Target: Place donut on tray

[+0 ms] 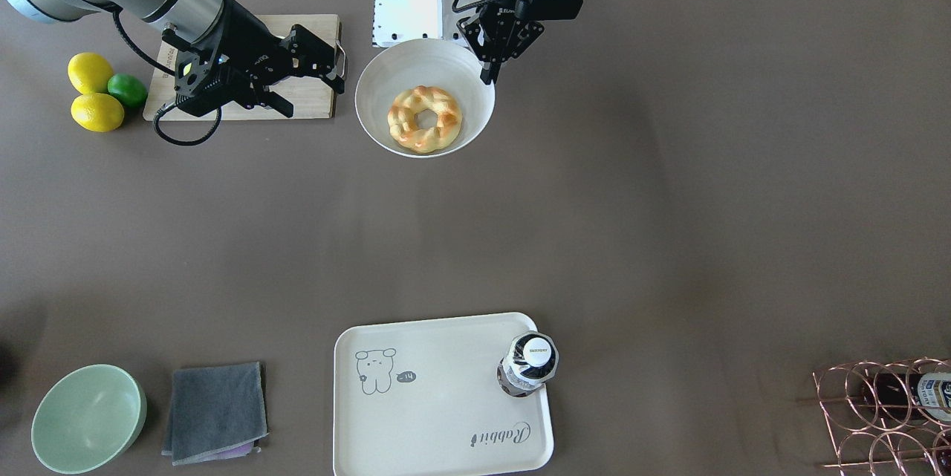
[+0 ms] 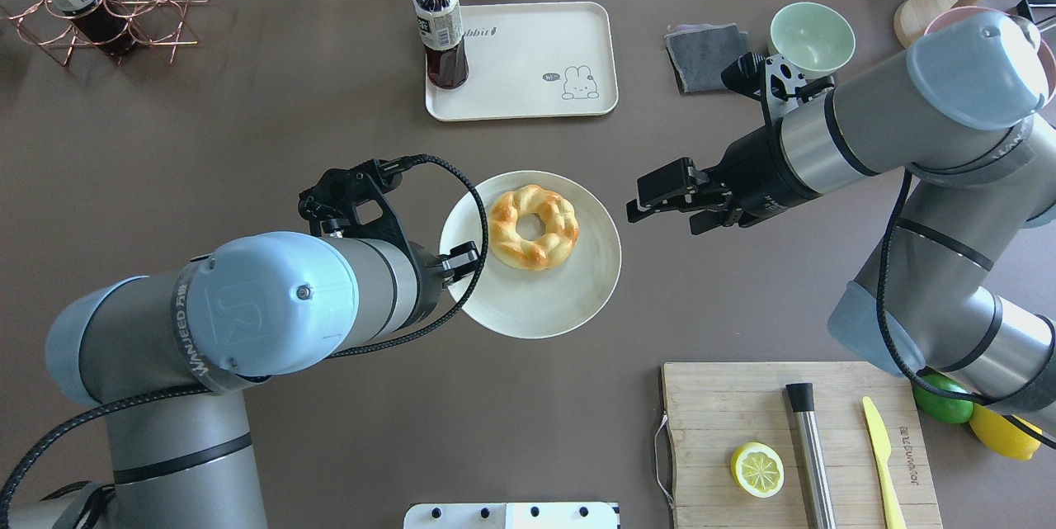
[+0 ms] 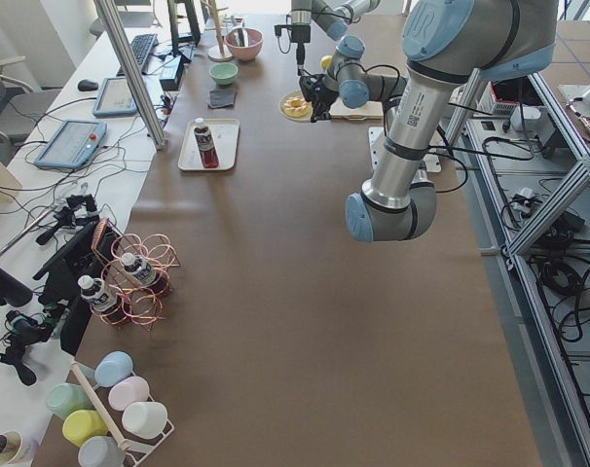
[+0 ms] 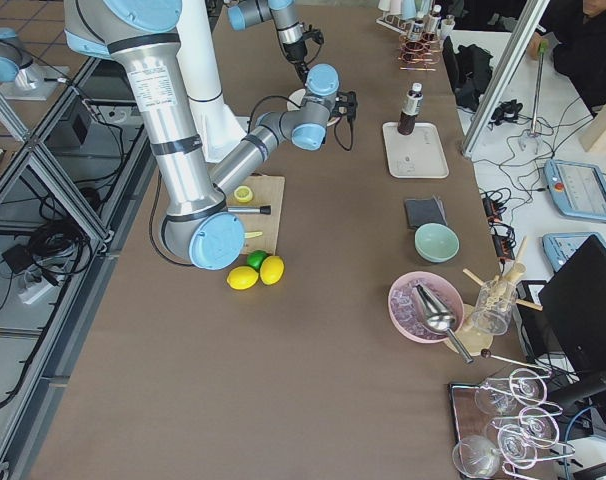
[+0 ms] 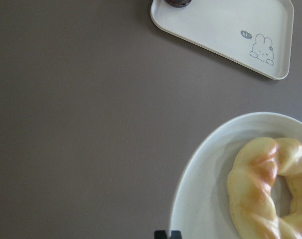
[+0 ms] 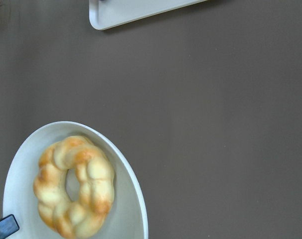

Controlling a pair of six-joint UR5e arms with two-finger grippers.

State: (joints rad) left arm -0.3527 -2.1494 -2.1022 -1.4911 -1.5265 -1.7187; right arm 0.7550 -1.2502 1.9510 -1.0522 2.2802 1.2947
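Note:
The braided golden donut (image 1: 405, 116) lies in a round white bowl (image 1: 379, 90) at mid-table; it also shows in the overhead view (image 2: 511, 224) and both wrist views (image 5: 253, 189) (image 6: 91, 174). The cream rabbit tray (image 1: 438, 402) (image 2: 528, 59) sits across the table from the robot, well apart from the bowl. My left gripper (image 1: 488, 75) (image 2: 470, 255) (image 5: 167, 234) is at the bowl's rim, its fingers closed together on it. My right gripper (image 1: 316, 90) (image 2: 639, 203) is open and empty, hovering beside the bowl's other side.
A dark drink bottle (image 1: 529, 361) stands on one corner of the tray. A wooden cutting board (image 2: 792, 446) with a lemon half, knife and steel bar lies near the right arm. A green bowl (image 1: 88, 416), a grey cloth (image 1: 215, 411) and a wire rack (image 1: 884, 409) flank the tray.

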